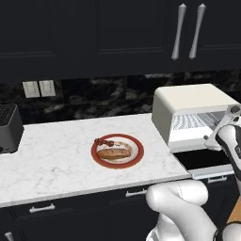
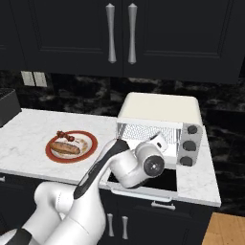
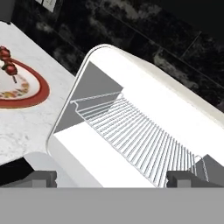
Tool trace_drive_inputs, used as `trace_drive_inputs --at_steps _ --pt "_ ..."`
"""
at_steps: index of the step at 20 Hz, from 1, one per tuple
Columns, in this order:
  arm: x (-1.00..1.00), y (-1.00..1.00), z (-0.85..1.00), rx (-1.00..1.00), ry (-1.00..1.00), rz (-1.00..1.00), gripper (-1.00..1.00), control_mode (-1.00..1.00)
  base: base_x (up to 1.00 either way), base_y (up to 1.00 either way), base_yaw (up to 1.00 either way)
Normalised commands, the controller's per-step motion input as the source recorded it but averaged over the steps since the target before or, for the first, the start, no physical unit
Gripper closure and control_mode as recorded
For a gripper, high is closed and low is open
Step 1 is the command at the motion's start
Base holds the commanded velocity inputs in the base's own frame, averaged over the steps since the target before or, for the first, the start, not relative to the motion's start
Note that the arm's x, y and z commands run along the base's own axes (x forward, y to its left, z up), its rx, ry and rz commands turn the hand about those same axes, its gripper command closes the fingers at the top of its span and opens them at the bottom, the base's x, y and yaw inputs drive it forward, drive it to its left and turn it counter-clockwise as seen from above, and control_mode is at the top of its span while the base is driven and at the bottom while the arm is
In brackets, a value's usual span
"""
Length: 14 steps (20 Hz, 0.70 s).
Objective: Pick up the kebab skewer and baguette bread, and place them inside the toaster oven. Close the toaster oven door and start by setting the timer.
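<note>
Toaster oven (image 1: 188, 110), one: cream-white, set at the right end of the worktop (image 1: 56, 155) against the dark back wall; its door (image 1: 209, 162) is seen folded down flat toward the near side, so the cavity is laid open, presumably to receive the food. Wire rack (image 3: 140, 135), one: seated level inside the cavity and bare. Knobs (image 2: 190, 144), three: stacked in a column at the oven's right side; the timer is judged not yet set, since the door is not closed. Plate (image 1: 136, 157), one: red-rimmed, placed left of the oven and apart from it, near the middle of the worktop. Baguette (image 1: 113, 153), one: laid lengthwise across the plate's middle. Skewer (image 1: 104, 141), one: rested on the far left part of the plate, just behind the baguette; whether the two touch cannot be told. Both foods are judged still to be moved, neither being lifted. Claw (image 3: 111, 178), one: held in front of the open oven with its jaws spread wide and nothing between them, the rack being faced. Slot toaster (image 1: 9, 129), one: dark grey, at the far left of the worktop. Wall sockets (image 1: 38, 88), two, side by side above it. Cupboard handles (image 1: 188, 32), two, overhead.
</note>
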Motion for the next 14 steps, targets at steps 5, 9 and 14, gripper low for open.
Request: trace_drive_inputs --at_steps 5,9,14 --pt "0.3 -0.1 -0.2 0.0 -0.04 0.0 -1.0 -1.0 0.0 0.0 0.0" --pt "0.35 -0.01 -0.36 0.0 -0.04 0.0 -1.0 -1.0 0.0 0.0 0.0" --pt "0.6 0.0 -0.17 0.0 -0.04 0.0 -1.0 -1.0 0.0 0.0 0.0"
